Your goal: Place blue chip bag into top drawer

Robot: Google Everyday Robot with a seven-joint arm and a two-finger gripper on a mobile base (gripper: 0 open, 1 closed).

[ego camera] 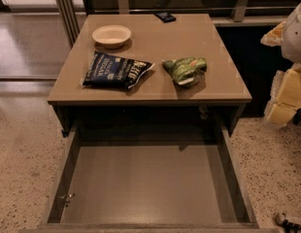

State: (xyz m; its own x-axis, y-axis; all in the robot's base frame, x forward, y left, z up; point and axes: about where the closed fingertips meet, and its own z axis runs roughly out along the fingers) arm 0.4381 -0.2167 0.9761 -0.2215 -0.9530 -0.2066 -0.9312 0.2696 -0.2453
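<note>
The blue chip bag lies flat on the left half of the brown table top, dark navy foil with white lettering. The top drawer is pulled out below the table's front edge, and nothing lies on its flat grey-brown bottom. My gripper, white and pale yellow, is at the right edge of the view, beside the table's right side. It is well to the right of the bag and holds nothing that I can see.
A green snack bag lies to the right of the blue bag. A cream bowl stands at the back left of the table. A small dark object sits at the back edge. Speckled floor surrounds the drawer.
</note>
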